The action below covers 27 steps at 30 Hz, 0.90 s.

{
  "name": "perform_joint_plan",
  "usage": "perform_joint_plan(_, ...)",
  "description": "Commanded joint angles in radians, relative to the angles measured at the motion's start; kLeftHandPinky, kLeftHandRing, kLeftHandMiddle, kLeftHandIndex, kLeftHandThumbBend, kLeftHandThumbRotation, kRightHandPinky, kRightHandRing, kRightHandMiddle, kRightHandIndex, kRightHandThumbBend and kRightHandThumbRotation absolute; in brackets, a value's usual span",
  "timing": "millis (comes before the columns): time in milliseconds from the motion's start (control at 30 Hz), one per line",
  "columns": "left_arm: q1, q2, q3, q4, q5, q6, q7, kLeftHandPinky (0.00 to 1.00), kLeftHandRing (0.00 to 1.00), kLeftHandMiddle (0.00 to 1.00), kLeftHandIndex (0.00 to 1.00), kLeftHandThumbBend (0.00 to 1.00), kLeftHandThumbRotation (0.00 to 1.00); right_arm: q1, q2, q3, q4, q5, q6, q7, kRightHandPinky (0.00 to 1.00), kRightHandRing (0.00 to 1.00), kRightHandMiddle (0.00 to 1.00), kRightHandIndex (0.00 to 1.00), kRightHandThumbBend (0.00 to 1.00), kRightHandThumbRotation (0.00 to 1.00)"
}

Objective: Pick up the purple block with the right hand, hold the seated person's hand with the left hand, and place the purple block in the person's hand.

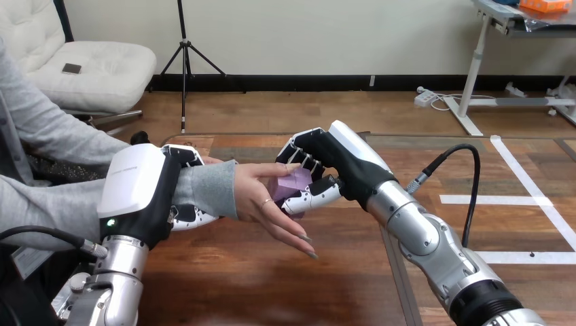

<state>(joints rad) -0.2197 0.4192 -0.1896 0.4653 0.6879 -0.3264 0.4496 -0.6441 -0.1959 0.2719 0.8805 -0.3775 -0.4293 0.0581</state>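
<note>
Wood table (pixel 272 285); right hand (pixel 329 159) pinches purple block (pixel 293 183) @ person's hand (pixel 261 204).

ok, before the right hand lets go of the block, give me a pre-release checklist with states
1. Right hand curled round the purple block: ok.
2. Left hand curled round the person's wrist, on the sleeve: ok.
3. Person's hand open, fingers straight: ok.
4. Purple block against the person's palm: ok.
5. Palm turned up enough to keep the block once it is let go: not ok.
</note>
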Motion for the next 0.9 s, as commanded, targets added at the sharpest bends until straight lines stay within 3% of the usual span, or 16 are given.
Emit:
perform_joint_plan(0, -0.123, -0.054, 0.002, -0.055, -0.032, -0.028, 0.020, 0.18, 0.23, 0.30, 0.32, 0.69, 0.00, -0.017, 0.018, -0.001, -0.061, 0.011, -0.018, 0.003, 0.33, 0.36, 0.41, 0.45, 0.68, 0.00)
perform_joint_plan(667, -0.130, -0.065, 0.002, -0.059, -0.036, -0.036, 0.022, 0.18, 0.23, 0.30, 0.33, 0.69, 0.00, -0.005, 0.018, -0.002, -0.066, 0.014, 0.004, 0.013, 0.33, 0.37, 0.42, 0.46, 0.67, 0.00)
perform_joint_plan(867, -0.136, -0.068, 0.000, -0.036, -0.031, -0.061, 0.052, 0.18, 0.23, 0.30, 0.32, 0.70, 0.00, 0.000, 0.014, -0.001, -0.073, 0.010, 0.011, 0.011, 0.33, 0.37, 0.42, 0.46, 0.68, 0.00)
